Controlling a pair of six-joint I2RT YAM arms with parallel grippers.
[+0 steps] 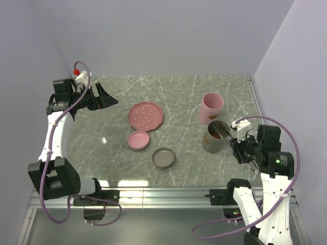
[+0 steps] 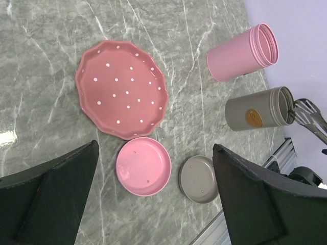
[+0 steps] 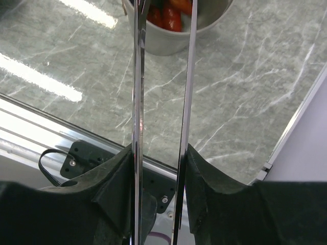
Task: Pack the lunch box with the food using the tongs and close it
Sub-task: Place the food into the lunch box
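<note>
Silver tongs [image 3: 137,102] clenched by right gripper [image 3: 159,153], tips hidden, maybe inside grey tub [image 3: 173,45]; left gripper [image 2: 156,148] agape.

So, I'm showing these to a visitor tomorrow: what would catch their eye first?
Likely the right gripper holding the tongs at the mouth of the grey tub on the right side, red food inside. Next, the pink dotted plate in the middle, with the pink lid and grey lid lying nearer the arms.
</note>
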